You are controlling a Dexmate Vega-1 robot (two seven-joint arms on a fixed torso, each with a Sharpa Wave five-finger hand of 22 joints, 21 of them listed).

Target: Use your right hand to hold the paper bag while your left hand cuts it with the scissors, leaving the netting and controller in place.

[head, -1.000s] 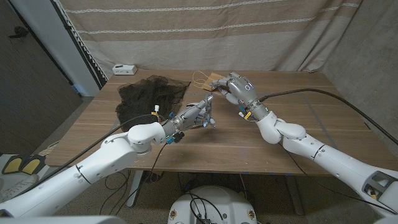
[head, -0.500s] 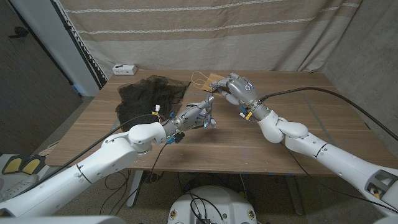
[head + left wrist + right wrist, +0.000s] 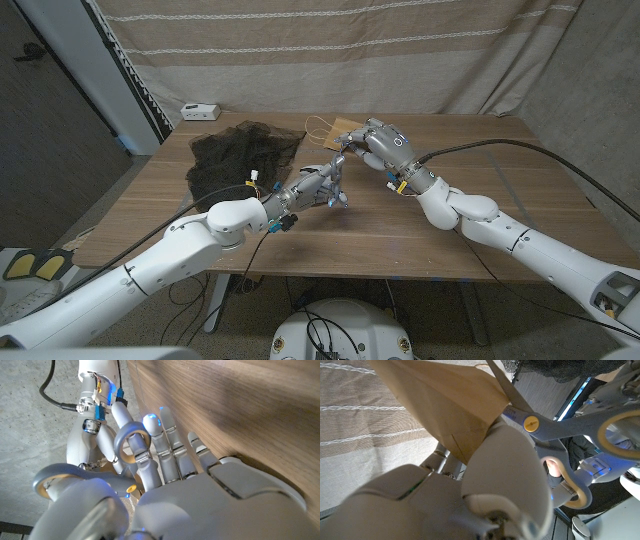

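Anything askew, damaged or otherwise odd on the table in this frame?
Nothing stands out. The right hand holds the paper bag up, and the scissors in the left hand meet its edge, as a cut would need. The netting lies spread on the table, and the white controller sits at the far corner.

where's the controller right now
In the head view the white controller sits at the table's far left corner, just beyond the black netting, away from both hands.
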